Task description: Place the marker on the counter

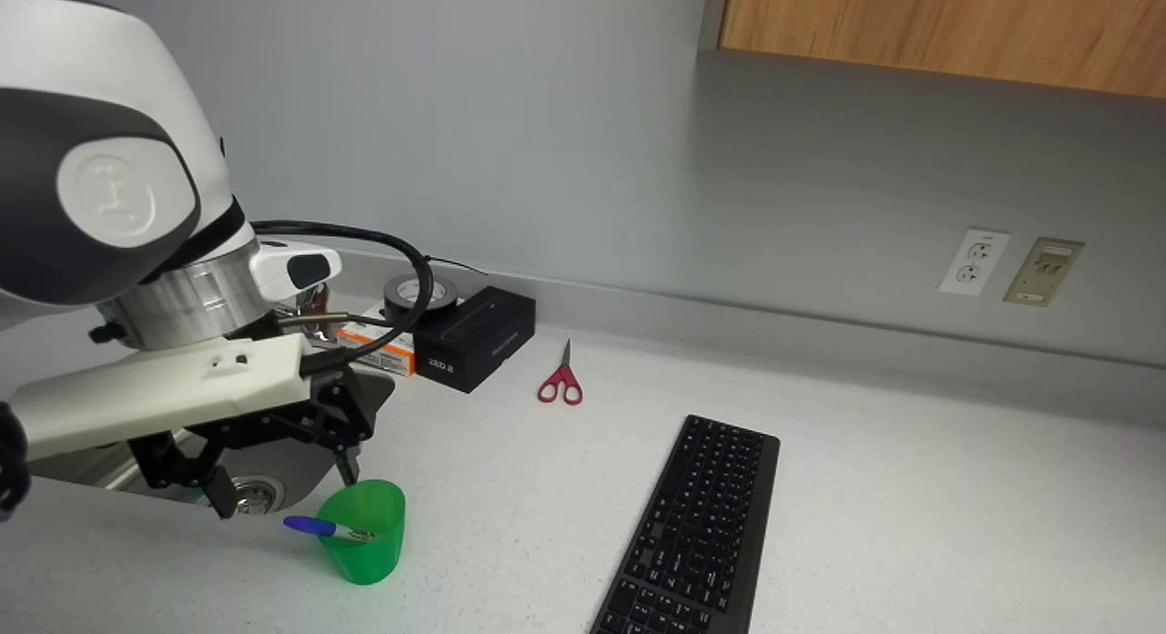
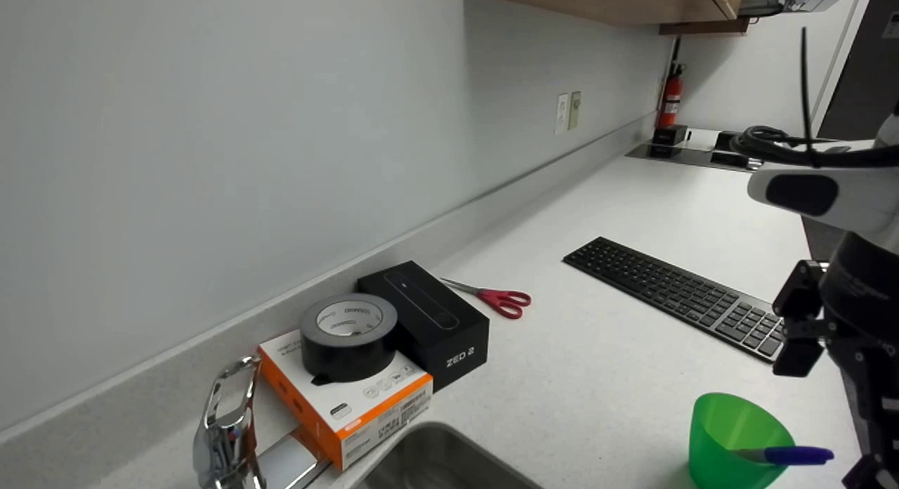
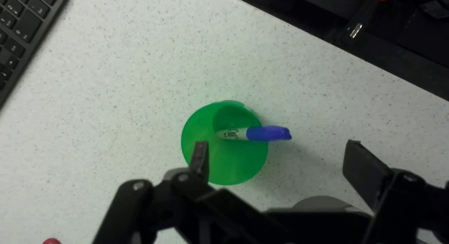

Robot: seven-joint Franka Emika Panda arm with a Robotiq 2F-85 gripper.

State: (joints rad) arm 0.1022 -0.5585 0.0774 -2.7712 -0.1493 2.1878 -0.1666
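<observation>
1 each: marker (image 3: 253, 133) | cup (image 1: 366, 559) | keyboard (image 1: 692, 525) | scissors (image 1: 565, 376) | 2 wall plates (image 1: 974, 261) (a pair)

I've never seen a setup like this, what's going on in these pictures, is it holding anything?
This is a robot arm ending in a two-fingered gripper. Two pictures come from cameras outside the robot; the third, from its wrist, looks down past the gripper. On the pale counter are a green cup, black keyboard, red-handled scissors and a black box, near an inset sink. Nothing is held: the gripper is open, and the marker leans inside the cup, its blue end poking over the rim.
</observation>
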